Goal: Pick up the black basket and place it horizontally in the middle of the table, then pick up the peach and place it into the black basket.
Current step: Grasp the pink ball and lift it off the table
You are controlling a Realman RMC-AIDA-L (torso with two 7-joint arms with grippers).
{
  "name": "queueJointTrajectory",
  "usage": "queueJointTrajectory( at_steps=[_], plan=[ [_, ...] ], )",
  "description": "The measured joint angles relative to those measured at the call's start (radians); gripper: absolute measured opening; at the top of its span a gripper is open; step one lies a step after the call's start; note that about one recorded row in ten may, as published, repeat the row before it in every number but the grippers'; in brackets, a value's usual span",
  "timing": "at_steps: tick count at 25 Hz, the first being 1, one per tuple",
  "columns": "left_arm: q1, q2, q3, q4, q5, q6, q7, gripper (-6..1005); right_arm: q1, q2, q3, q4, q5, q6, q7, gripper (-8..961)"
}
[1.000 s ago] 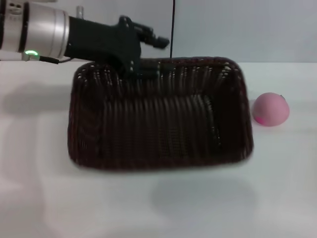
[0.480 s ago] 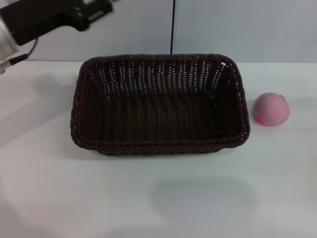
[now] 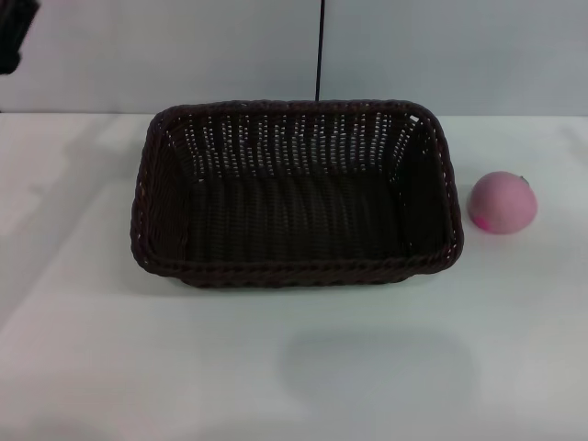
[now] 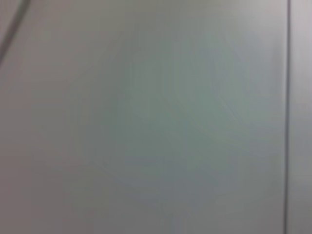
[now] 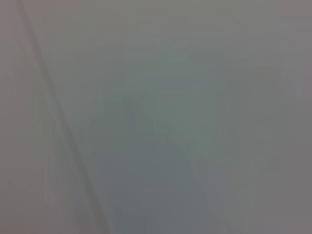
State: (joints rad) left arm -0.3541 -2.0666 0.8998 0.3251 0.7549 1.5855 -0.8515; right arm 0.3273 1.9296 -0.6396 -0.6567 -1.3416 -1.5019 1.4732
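Observation:
The black basket [image 3: 296, 272] stands upright and lengthwise across the middle of the white table [image 3: 276, 367], its inside empty. The peach [image 3: 502, 202], pale pink with a magenta patch low on its left side, lies on the table just right of the basket, apart from it. Only a dark piece of my left arm [image 3: 13, 33] shows at the top left corner of the head view, high and well away from the basket. My right gripper is out of view. Both wrist views show only a plain grey surface.
A grey wall with a thin black vertical line [image 3: 320, 50] rises behind the table's far edge. White tabletop stretches in front of the basket and to its left.
My left arm has let go of the basket's far rim and pulled up and away to the left, almost out of view. The basket has settled flat on the table. The peach has not moved.

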Motion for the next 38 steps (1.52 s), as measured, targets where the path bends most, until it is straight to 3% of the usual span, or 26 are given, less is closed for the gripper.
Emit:
queueJointTrajectory(
  at_steps=[1, 3, 5, 7, 8, 9, 10, 11, 16, 19, 20, 21, 25, 38],
  plan=[
    [0.000, 0.000, 0.000, 0.000, 0.000, 0.000, 0.000, 518, 0.000, 0.000, 0.000, 0.000, 0.000, 0.000, 0.000, 624],
    [0.010, 0.000, 0.000, -0.028, -0.039, 0.013, 0.006, 519, 0.021, -0.022, 0.018, -0.086, -0.133, -0.022, 0.106, 624],
    [0.022, 0.001, 0.000, -0.051, -0.077, 0.015, 0.007, 519, 0.057, -0.034, 0.045, -0.243, -0.362, -0.065, 0.266, 625],
    [0.022, 0.001, 0.000, -0.051, -0.077, 0.015, 0.007, 518, 0.076, -0.040, 0.048, -0.292, -0.437, -0.086, 0.328, 625],
    [0.029, 0.001, 0.000, -0.062, -0.092, 0.014, 0.006, 517, 0.120, -0.055, 0.053, -0.364, -0.573, -0.131, 0.445, 624],
    [0.030, 0.002, 0.000, -0.065, -0.095, 0.013, 0.005, 517, 0.120, -0.055, 0.053, -0.364, -0.573, -0.131, 0.445, 624],
    [0.030, 0.002, 0.000, -0.070, -0.095, 0.011, 0.003, 518, 0.166, -0.070, 0.060, -0.397, -0.681, -0.171, 0.518, 623],
    [0.030, 0.002, 0.000, -0.070, -0.095, 0.011, 0.003, 518, 0.166, -0.070, 0.060, -0.397, -0.681, -0.171, 0.518, 623],
    [0.020, 0.001, -0.002, -0.098, -0.106, 0.008, -0.003, 515, 0.287, -0.089, 0.038, -0.413, -0.971, -0.217, 0.614, 620],
    [0.019, 0.000, 0.000, -0.103, -0.110, 0.010, -0.005, 513, 0.335, -0.071, 0.016, -0.414, -1.092, -0.203, 0.623, 618],
    [0.019, 0.000, 0.001, -0.108, -0.110, 0.011, -0.006, 513, 0.360, -0.054, -0.008, -0.409, -1.154, -0.179, 0.627, 617],
    [0.019, 0.000, 0.001, -0.108, -0.110, 0.011, -0.006, 513, 0.360, -0.054, -0.008, -0.409, -1.154, -0.179, 0.627, 617],
    [0.019, -0.001, 0.000, -0.123, -0.110, 0.008, -0.006, 513, 0.403, -0.018, -0.063, -0.355, -1.247, -0.103, 0.633, 615],
    [0.013, 0.000, 0.009, -0.130, -0.102, 0.002, -0.013, 513, 0.454, 0.030, -0.213, -0.203, -1.266, 0.044, 0.629, 607]
  ],
)
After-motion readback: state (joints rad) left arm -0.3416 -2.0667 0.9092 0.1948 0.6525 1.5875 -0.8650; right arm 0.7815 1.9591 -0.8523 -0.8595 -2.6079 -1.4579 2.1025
